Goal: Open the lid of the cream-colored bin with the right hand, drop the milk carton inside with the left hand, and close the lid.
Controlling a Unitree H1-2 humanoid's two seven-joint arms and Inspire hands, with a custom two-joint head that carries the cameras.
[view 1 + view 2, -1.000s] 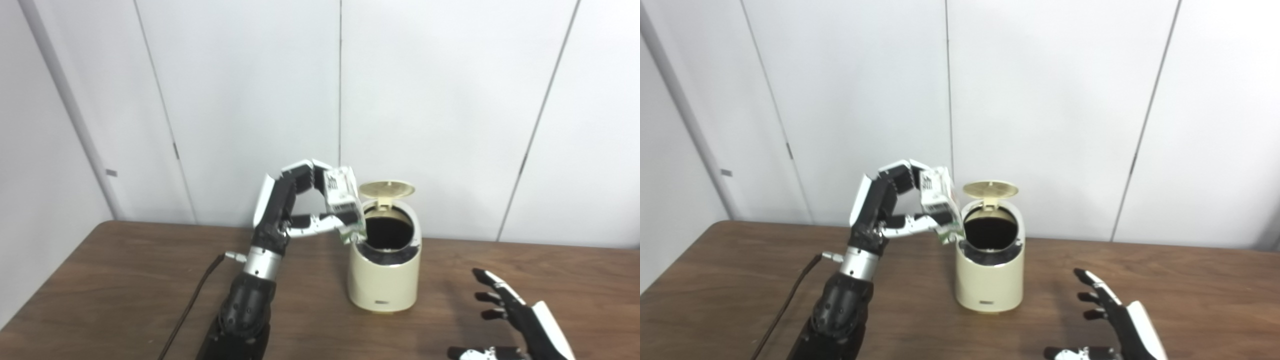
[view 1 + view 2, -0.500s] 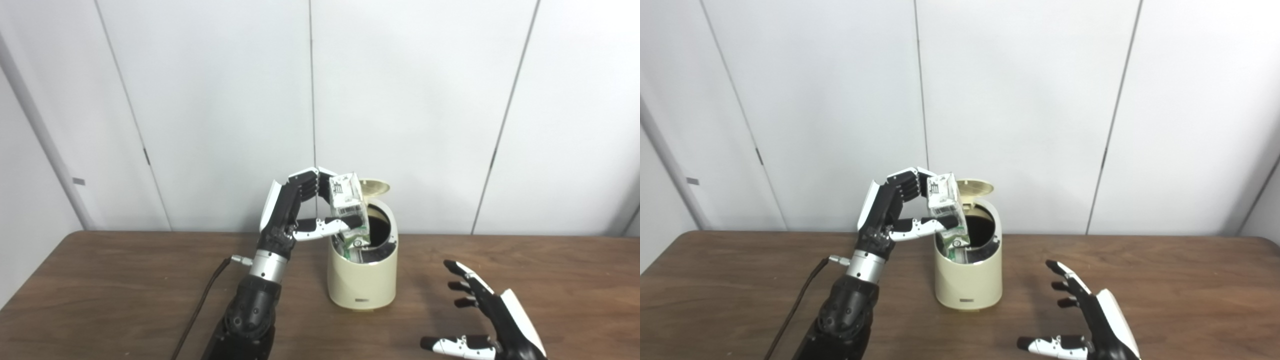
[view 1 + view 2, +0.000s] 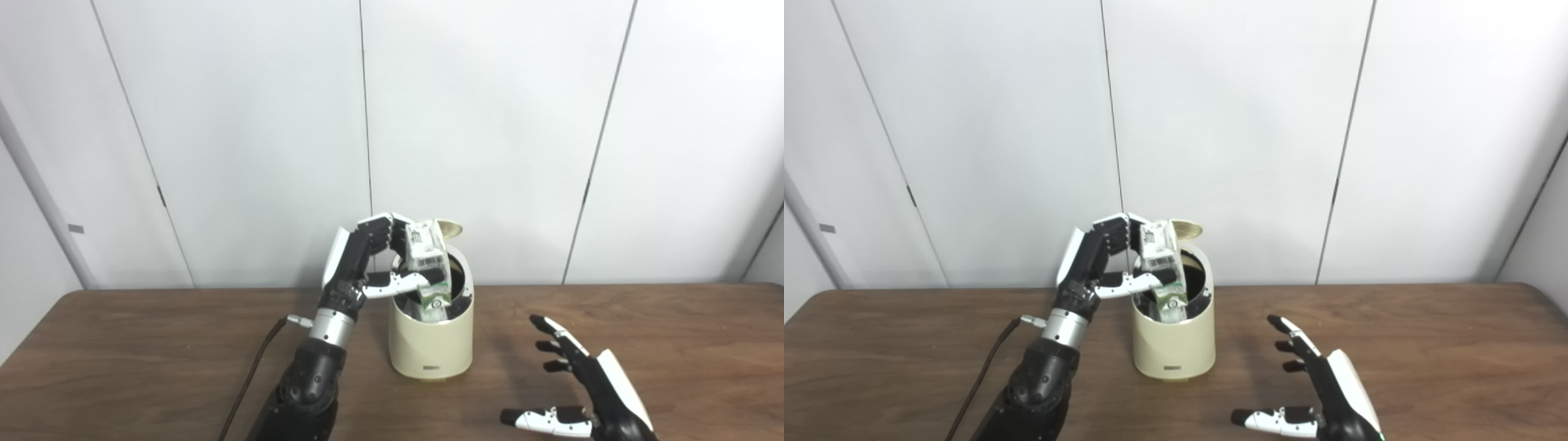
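Gripped by the left hand (image 3: 361, 260), the milk carton (image 3: 430, 264) sits tilted in the cream-colored bin (image 3: 431, 343) mouth and may jam on the rim at release, while the right hand (image 3: 591, 392) waits spread and empty.

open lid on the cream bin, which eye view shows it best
The right eye view: more of the raised lid clears the milk carton held by the left hand. In the left eye view only a sliver of the lid shows beside the carton.
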